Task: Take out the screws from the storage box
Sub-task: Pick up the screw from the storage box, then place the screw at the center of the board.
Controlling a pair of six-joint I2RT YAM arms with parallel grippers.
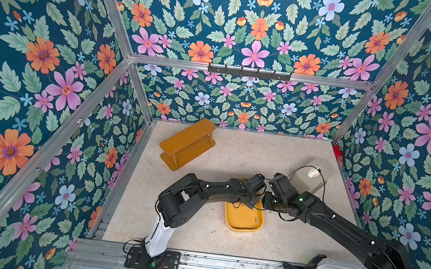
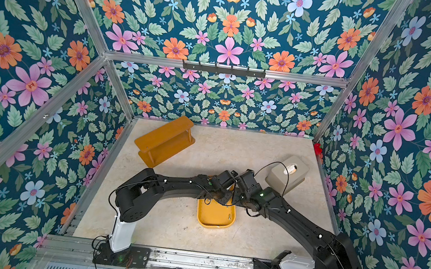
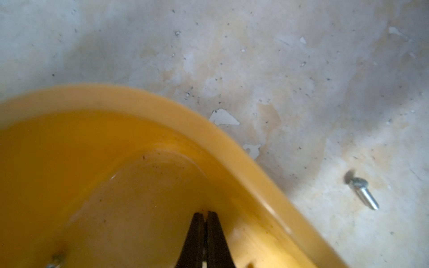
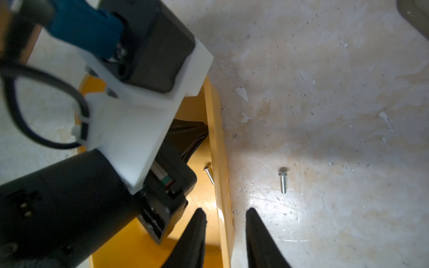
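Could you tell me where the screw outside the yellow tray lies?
Right wrist view: the screw lies on the tabletop outside the rim of the yellow tray, on the robot's right, near the right gripper.

storage box (image 1: 243,230) on the table (image 1: 196,236), in the middle, screws (image 1: 256,220) in it, one by its right wall, a loose screw (image 4: 283,179) on the table just right of it, shelf (image 1: 186,143) far left, well apart, tall box (image 1: 303,182) far right

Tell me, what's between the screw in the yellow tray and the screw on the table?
Between the inside screw and the outside screw stands the tray's rim, then bare table; the right wrist view shows it.
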